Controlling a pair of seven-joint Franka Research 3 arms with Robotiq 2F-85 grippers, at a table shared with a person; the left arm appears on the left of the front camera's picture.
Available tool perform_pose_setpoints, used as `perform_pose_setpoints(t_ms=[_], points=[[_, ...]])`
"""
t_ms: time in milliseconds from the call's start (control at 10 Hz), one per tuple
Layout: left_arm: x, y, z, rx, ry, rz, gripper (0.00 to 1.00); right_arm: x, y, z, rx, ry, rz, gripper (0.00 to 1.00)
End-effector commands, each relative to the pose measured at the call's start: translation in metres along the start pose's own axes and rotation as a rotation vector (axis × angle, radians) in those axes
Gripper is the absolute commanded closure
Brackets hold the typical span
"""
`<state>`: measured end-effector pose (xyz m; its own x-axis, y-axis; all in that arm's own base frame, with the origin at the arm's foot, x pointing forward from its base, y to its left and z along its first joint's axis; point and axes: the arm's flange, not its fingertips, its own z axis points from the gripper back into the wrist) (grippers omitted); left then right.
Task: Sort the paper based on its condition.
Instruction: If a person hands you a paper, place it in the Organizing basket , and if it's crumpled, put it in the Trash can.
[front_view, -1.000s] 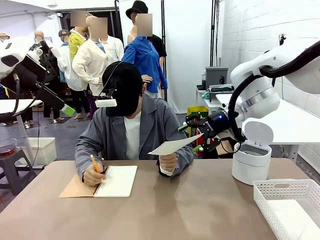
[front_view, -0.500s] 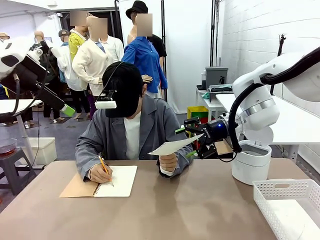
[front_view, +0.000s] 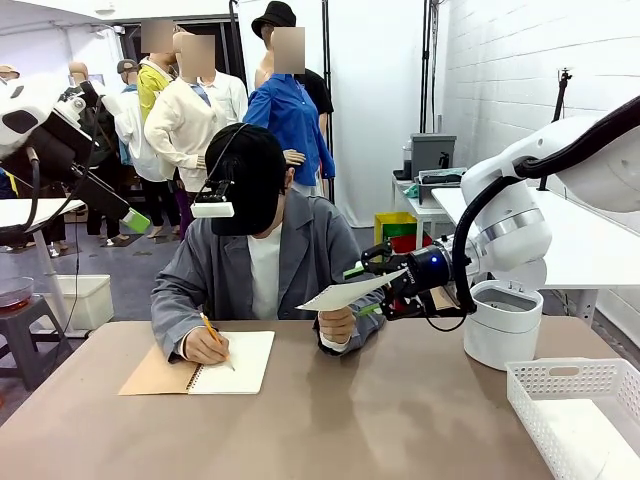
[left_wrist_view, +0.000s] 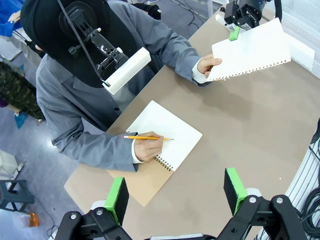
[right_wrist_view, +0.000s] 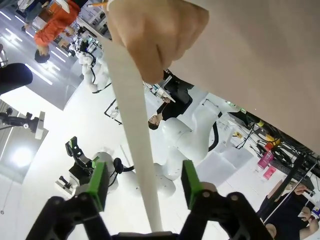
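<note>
The paper (front_view: 350, 290): thin, floppy, I reckon.
Hold: free edge, two o'clock of the person's hand (front_view: 337, 325).
My right pincer (front_view: 364, 290): spread astride that edge.
My left pincer (left_wrist_view: 176, 190): spread, empty.

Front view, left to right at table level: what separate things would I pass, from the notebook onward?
notebook → paper held up by the person → white round bin → white basket

Left arm (front_view: 60, 150): held high, upper left of front view.
Left gripper (left_wrist_view: 176, 195): jaws spread wide.
Right arm (front_view: 520, 215): extended from right toward centre.
Right gripper (front_view: 363, 290): jaws parted.
</note>
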<state>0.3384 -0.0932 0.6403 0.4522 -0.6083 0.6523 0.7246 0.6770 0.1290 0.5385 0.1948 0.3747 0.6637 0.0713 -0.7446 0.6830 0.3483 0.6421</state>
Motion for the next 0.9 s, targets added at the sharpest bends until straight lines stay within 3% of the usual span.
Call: perform_pose_setpoints(t_ms=[0, 100, 200, 800], points=[[-0.0003, -0.0003, 0.0006, -0.01, 0.002, 0.007, 0.0, 0.002, 0.0006, 0.0017, 0.037, 0.023, 0.028, 0.76], [-0.0003, -0.0003, 0.0006, -0.01, 0.002, 0.007, 0.0, 0.0012, 0.0009, 0.0023, 0.035, 0.026, 0.032, 0.95], [-0.0003, -0.0003, 0.0006, -0.01, 0.002, 0.007, 0.0, 0.0004, 0.0008, 0.0021, 0.033, 0.029, 0.029, 1.0], [-0.0003, -0.0003, 0.0006, -0.01, 0.002, 0.007, 0.0, -0.003, 0.0003, 0.0004, 0.016, 0.059, 0.034, 1.0]])
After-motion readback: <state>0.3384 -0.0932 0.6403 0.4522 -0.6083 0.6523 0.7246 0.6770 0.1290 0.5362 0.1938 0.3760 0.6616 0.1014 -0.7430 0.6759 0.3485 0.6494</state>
